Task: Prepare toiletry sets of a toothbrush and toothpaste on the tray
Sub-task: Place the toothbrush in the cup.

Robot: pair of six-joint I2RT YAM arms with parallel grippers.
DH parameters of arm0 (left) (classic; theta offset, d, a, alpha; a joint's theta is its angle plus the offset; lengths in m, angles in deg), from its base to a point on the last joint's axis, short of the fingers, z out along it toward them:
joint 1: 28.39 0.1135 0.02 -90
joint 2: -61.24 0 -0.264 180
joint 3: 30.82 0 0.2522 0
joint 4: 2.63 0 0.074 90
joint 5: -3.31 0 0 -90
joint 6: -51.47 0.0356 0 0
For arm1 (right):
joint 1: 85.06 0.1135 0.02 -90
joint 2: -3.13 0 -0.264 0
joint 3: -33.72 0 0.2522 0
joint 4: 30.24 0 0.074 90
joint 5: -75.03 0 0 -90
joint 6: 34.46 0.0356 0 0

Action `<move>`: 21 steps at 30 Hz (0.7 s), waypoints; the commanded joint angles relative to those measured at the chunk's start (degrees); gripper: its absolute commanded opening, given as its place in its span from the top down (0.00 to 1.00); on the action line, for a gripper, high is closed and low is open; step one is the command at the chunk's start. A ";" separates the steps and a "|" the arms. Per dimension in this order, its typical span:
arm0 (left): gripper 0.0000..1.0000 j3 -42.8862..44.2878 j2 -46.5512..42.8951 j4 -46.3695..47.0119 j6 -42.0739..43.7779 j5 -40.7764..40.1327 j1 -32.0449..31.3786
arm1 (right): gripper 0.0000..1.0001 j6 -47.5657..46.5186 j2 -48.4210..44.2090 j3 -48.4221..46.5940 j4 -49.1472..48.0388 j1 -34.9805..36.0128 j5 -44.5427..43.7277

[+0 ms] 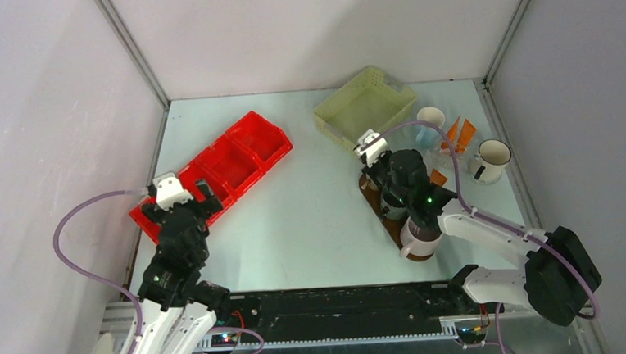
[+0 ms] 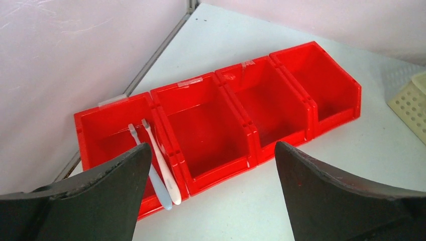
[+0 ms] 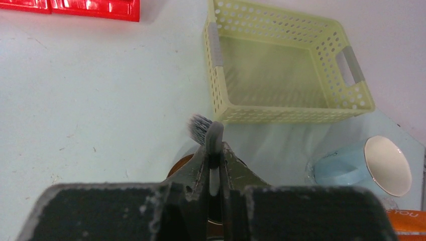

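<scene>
My right gripper point(image 3: 215, 156) is shut on a toothbrush point(image 3: 213, 134), held upright with its bristled head above the fingertips. It hangs over the far end of the dark brown tray point(image 1: 370, 191), whose rim point(image 3: 180, 166) shows just below the fingers. A mauve-grey mug point(image 1: 418, 238) stands on the tray's near end. A dark mug sits under my right gripper point(image 1: 385, 177), mostly hidden. Orange toothpaste tubes point(image 1: 460, 135) lie at the back right. My left gripper point(image 2: 211, 150) is open above the red bin point(image 2: 226, 120), where two toothbrushes point(image 2: 160, 160) lie in the left compartment.
A pale yellow mesh basket point(image 1: 364, 106) stands behind the tray, with a light blue cup point(image 3: 351, 165) standing upright to its right. A white mug point(image 1: 489, 162) stands near the right wall. The red bin point(image 1: 243, 161) runs diagonally at the left.
</scene>
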 commanded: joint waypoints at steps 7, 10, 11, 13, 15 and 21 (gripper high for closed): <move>0.00 0.25 -0.60 1.32 -2.88 -6.20 1.38 | 0.64 -0.91 -4.15 1.08 -1.25 2.75 -0.49; 0.00 0.61 -0.40 0.41 -3.42 -7.41 1.63 | 0.60 -0.90 -7.49 1.16 0.83 3.47 -0.76; 0.00 0.93 -0.17 -0.02 -3.71 -7.88 1.74 | 0.59 -0.73 -8.33 1.16 1.26 3.59 -0.89; 0.00 1.45 0.11 -1.64 -4.89 -9.42 2.02 | 0.56 0.01 -11.39 1.16 3.23 3.65 -1.15; 0.00 1.85 0.41 -4.43 -8.02 -10.83 2.67 | 0.52 0.77 -15.03 1.16 4.62 3.68 -1.52; 0.00 2.26 1.74 -9.78 -18.07 -12.07 5.88 | 0.29 2.53 -24.71 1.16 7.71 3.62 -5.06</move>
